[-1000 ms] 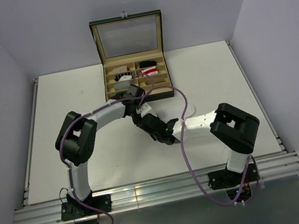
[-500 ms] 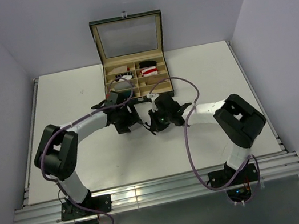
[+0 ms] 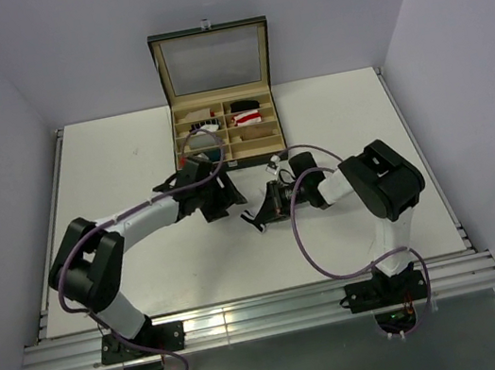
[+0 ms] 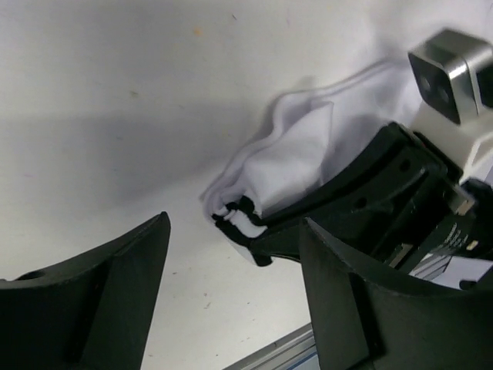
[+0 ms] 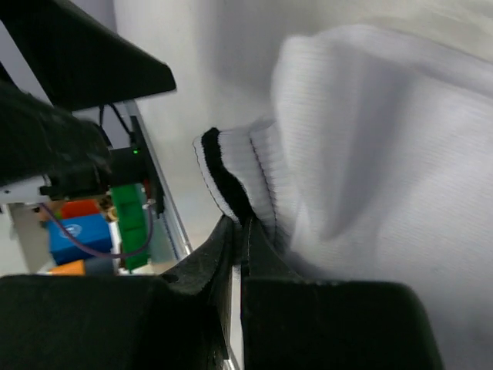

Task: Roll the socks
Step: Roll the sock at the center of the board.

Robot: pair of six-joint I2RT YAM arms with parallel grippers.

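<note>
Right gripper (image 5: pixel 240 231) pinches soft, ribbed white sock (image 5: pixel 370 154).

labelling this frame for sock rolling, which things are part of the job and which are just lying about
Job: white sock, clamped in right pincer; open left pincer; red-and-white sock in the box.
Lying about: box; black bundle.

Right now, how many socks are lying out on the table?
1: the white sock, on the table before the box, its cuff pinched in the right gripper. Others may be hidden from view.
</note>
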